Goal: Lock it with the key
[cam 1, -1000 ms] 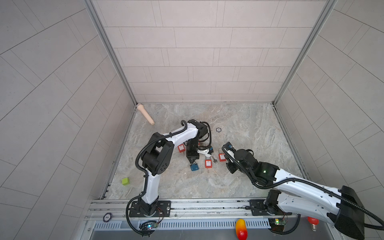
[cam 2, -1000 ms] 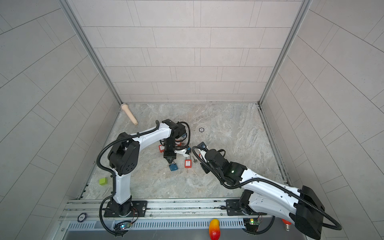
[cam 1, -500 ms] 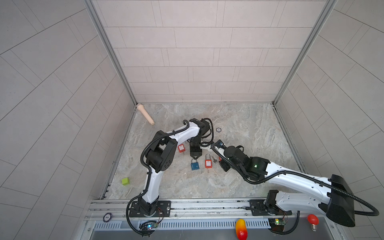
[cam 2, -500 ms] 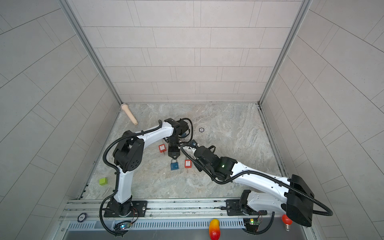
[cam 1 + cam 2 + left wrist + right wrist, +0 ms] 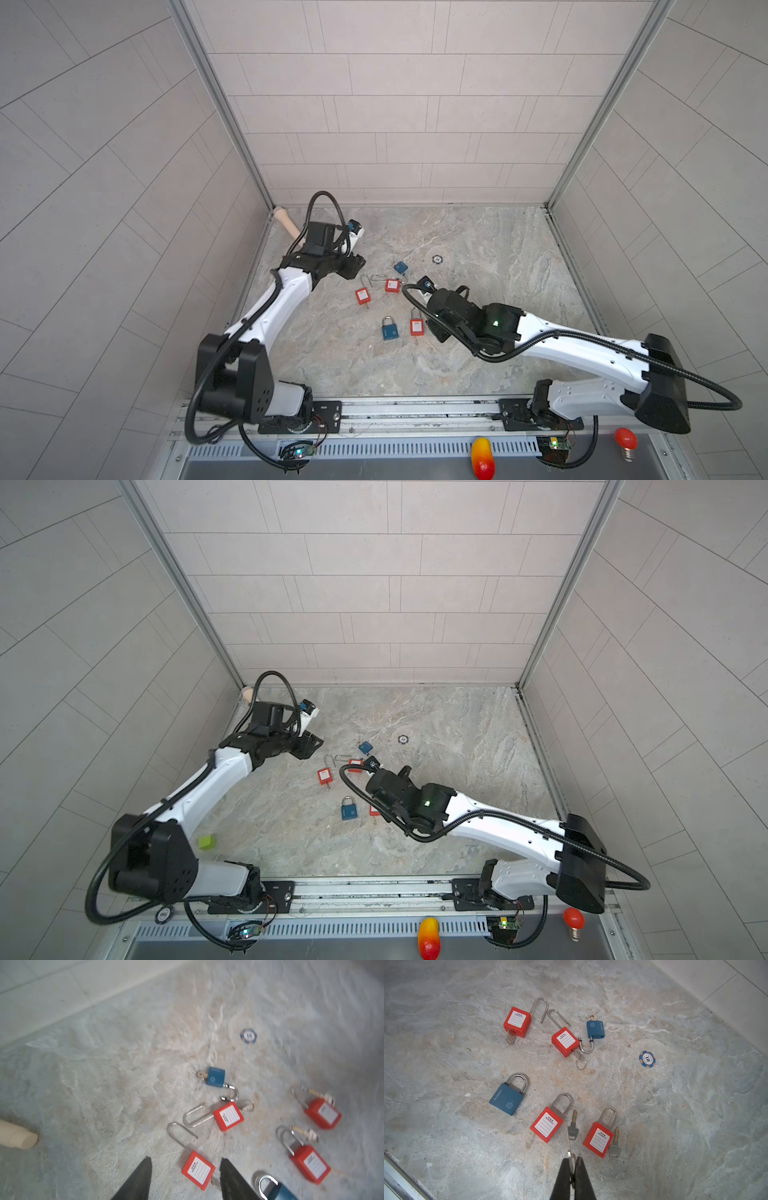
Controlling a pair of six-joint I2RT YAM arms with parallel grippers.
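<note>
Several padlocks lie on the stone floor. Two red ones (image 5: 517, 1022) (image 5: 564, 1041) and a small blue one (image 5: 595, 1029) have open shackles and a key in them. A bigger blue padlock (image 5: 390, 332) and two red ones (image 5: 546, 1124) (image 5: 599, 1139) lie with shackles down, and a loose key (image 5: 573, 1128) lies beside each red one. My right gripper (image 5: 572, 1159) is shut on a key (image 5: 569, 1147), seen edge-on, above and in front of these. My left gripper (image 5: 186, 1160) is open and empty over a red padlock (image 5: 198, 1169); in both top views it (image 5: 353, 266) hovers left of the group.
A blue poker chip (image 5: 437, 259) lies behind the padlocks. A wooden peg (image 5: 286, 222) leans in the back-left corner, close behind my left wrist. A green cube (image 5: 207, 842) sits near the left wall. Walls enclose three sides and a metal rail runs along the front.
My left gripper has opened and drawn back to the left rear, away from the padlocks. My right arm has swung slightly left and back, still shut on the key.
</note>
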